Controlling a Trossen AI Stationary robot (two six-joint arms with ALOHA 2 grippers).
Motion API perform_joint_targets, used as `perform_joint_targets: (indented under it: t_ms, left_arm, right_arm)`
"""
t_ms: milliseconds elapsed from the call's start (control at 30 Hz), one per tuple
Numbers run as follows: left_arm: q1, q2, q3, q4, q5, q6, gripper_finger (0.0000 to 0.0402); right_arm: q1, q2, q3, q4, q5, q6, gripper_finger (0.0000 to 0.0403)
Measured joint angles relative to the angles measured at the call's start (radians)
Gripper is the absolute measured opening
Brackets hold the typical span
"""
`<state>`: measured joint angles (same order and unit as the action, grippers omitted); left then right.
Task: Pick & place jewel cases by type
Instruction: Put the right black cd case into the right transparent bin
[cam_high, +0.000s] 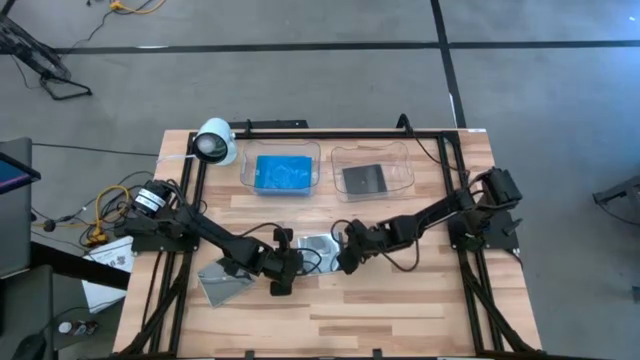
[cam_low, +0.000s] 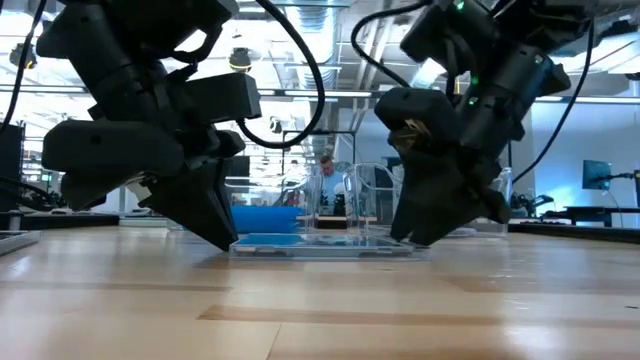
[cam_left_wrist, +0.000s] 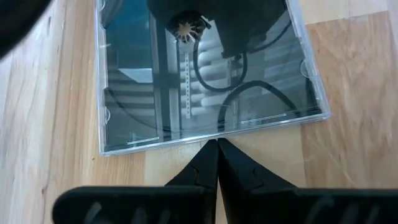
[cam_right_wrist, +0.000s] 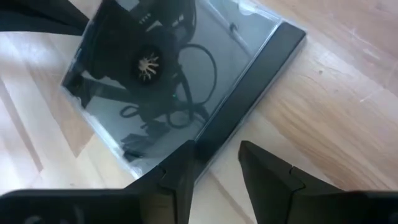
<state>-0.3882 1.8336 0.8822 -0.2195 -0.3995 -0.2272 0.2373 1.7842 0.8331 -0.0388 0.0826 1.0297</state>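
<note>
A clear jewel case (cam_high: 316, 247) (cam_low: 320, 246) with a dark inside lies flat on the wood at mid-table, between my two grippers. My left gripper (cam_left_wrist: 217, 144) is shut, at the case's left-near edge (cam_high: 284, 266). My right gripper (cam_right_wrist: 217, 149) is open, at the case's right side (cam_high: 346, 254), by its dark spine. A second clear/grey case (cam_high: 222, 283) lies flat near the left arm. Blue cases (cam_high: 283, 173) fill the far left tray, and a dark case (cam_high: 363, 178) lies in the far right tray. My left gripper's shut fingertips (cam_left_wrist: 211, 152) meet the case's clear edge (cam_left_wrist: 214, 138) near its middle, coming low and slanting down from the table's left side. The case stays flat on the wood. My right gripper has one fingertip (cam_right_wrist: 185, 158) against the end of the dark spine edge (cam_right_wrist: 205, 134), slanting down from the table's right. The other finger (cam_right_wrist: 252, 155) stands over bare wood.
Two clear rounded trays (cam_high: 245, 170) (cam_high: 405, 160) sit at the far edge, with a white cylindrical camera (cam_high: 213, 143) left of them. Black frame rails run along both table sides. Bare wood lies toward the near edge. A person shows far off in the low view (cam_low: 325, 180).
</note>
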Motion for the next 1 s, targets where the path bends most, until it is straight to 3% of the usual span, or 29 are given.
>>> perform_joint_targets:
  t_ms: [667,1000]
  left_arm:
    - [0.001,0.001,-0.003,0.003,-0.006,0.014,0.0000]
    - [-0.001,0.017,-0.019,0.018,-0.008,-0.029,0.0000]
  right_arm:
    - [0.010,0.005,-0.021,0.109,-0.086,-0.103,0.0124]
    - [0.071,-0.003,-0.281,0.679,-0.066,-0.022,0.0124]
